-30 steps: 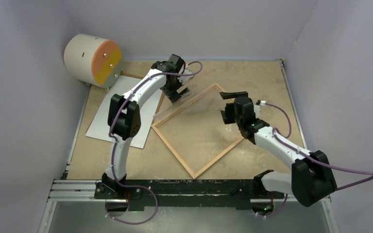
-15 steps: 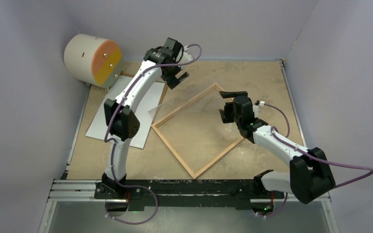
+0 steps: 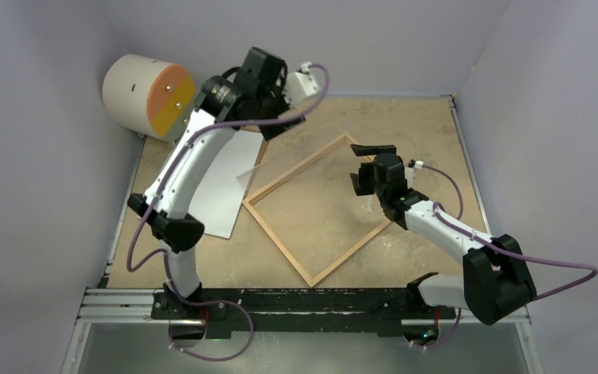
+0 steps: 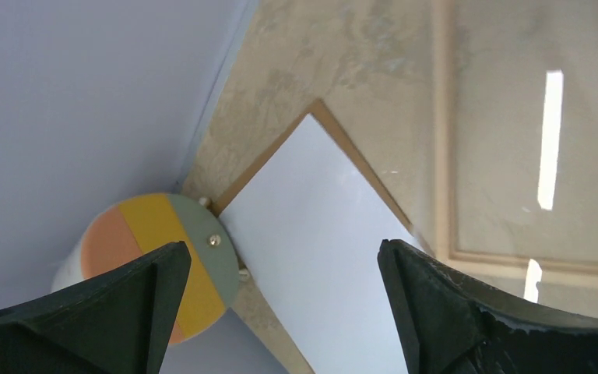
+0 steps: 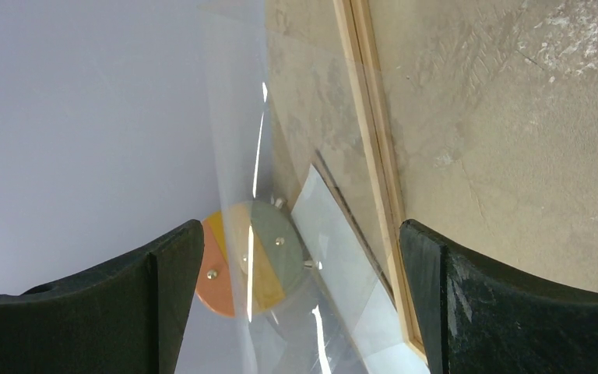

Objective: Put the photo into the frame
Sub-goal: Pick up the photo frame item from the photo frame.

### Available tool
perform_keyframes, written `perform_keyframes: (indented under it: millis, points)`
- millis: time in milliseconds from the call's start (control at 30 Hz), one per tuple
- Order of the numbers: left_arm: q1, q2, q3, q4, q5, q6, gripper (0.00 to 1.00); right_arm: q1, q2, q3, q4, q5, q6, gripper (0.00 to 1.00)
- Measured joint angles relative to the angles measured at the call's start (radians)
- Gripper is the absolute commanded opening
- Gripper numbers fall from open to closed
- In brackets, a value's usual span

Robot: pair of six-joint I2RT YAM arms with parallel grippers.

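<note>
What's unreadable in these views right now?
Photo print side: top and left wrist show only its white back.
Backing sheet: left wrist shows only a brown rim; photo covers the rest.

Light-wood frame [image 3: 278, 244], glossy clear pane [image 5: 237, 156], matt white photo [image 3: 222, 195] back

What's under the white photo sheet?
Under the photo, a brown board peeks out as a thin strip along the far edges. The rest of the board and the photo's printed face are covered.
</note>
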Motion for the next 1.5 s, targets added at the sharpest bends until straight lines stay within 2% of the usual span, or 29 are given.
perform_keyframes:
  millis: [200, 267, 433, 667, 867, 1100, 1233, 1433, 1500]
  points:
    - [-0.387, -0.192, -0.214, -0.089, -0.003, 0.034, 1.0, 0.0, -0.007, 0.0, -0.004, 0.001, 0.0, 0.96]
    - [-0.464, -0.2, -0.259, -0.128, -0.003, 0.027, 1.0, 0.0, -0.013, 0.0, -0.007, 0.001, 0.0, 0.96]
    - [-0.494, -0.195, -0.34, -0.155, -0.069, -0.018, 1.0, 0.0, -0.021, 0.0, -0.01, 0.002, 0.0, 0.96]
    - [-0.507, -0.208, -0.578, -0.05, -0.269, -0.03, 0.99, 0.0, -0.044, 0.0, -0.018, 0.008, 0.003, 0.95]
    - [-0.484, -0.208, -0.63, 0.046, -0.359, -0.014, 0.93, 0.0, -0.072, 0.0, -0.026, 0.008, 0.008, 0.95]
    - [-0.378, -0.206, -0.629, 0.102, -0.374, 0.014, 0.69, 0.0, -0.107, 0.0, -0.068, 0.009, 0.007, 0.94]
    - [-0.335, -0.19, -0.611, 0.077, -0.332, 0.014, 0.47, 0.0, -0.121, 0.0, -0.076, 0.01, 0.007, 0.94]
    - [-0.335, -0.15, -0.532, 0.019, -0.257, -0.011, 0.18, 0.0, -0.147, 0.002, -0.087, 0.028, -0.002, 0.95]
    - [-0.336, -0.145, -0.515, 0.001, -0.238, -0.022, 0.12, 0.0, -0.16, 0.009, -0.105, 0.037, -0.009, 0.95]
